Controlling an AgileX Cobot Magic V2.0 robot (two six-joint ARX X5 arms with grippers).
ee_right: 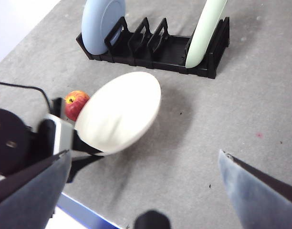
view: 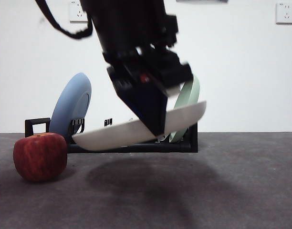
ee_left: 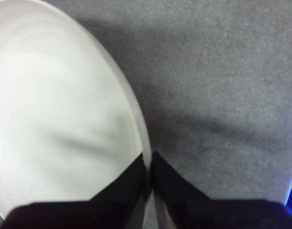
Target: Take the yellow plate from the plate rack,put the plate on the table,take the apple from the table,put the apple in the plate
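Note:
The yellow plate (view: 112,133) (ee_left: 55,119) (ee_right: 119,112) hangs tilted a little above the table (view: 217,191), in front of the plate rack (view: 136,147) (ee_right: 151,50). My left gripper (view: 155,126) (ee_left: 150,167) comes down from above and is shut on the plate's rim. The apple (view: 39,156) (ee_right: 75,103) rests on the table to the left, just beyond the plate's lower edge. In the right wrist view, my right gripper (ee_right: 143,155) is open and holds nothing, high above the table on the near side of the plate.
A blue plate (view: 72,105) (ee_right: 102,21) stands in the rack near its handle end. A pale green plate (view: 186,107) (ee_right: 205,31) leans at the other end. The plate's shadow falls on the table beneath it.

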